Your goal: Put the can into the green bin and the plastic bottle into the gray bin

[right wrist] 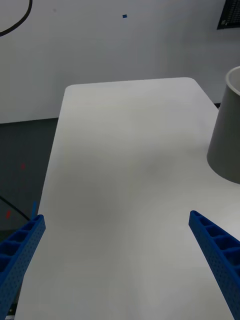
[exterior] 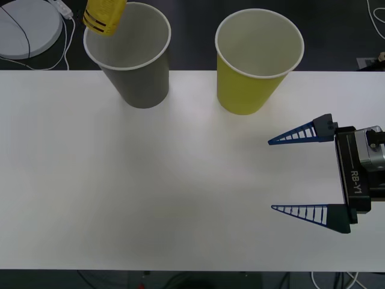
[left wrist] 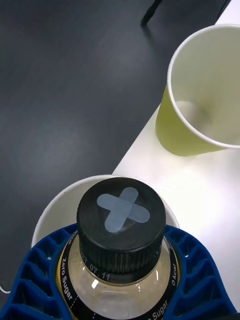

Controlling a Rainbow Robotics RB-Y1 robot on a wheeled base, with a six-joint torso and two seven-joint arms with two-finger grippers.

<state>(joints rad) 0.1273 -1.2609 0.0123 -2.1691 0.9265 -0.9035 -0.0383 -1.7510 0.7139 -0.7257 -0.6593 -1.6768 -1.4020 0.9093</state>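
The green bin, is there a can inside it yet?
No, the left wrist view shows the green bin holding nothing but its bare whitish bottom.

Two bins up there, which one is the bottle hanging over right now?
The gray bin, the one on the robot's left. The left hand holds the plastic bottle above its rim; the green bin stands beside it.

White desk (exterior: 150,198), far edge: gray bin (exterior: 133,57) at left, upright, white rim; green bin (exterior: 255,60) to its right, upright, apart from it. Plastic bottle (exterior: 103,15), yellow, at top edge over gray bin's left rim. Right end effector (exterior: 299,173) raised over desk's right side, blue ribbed fingers spread wide, nothing btwn them. White round device (exterior: 27,27) w/ cable, top-left corner, beyond desk.
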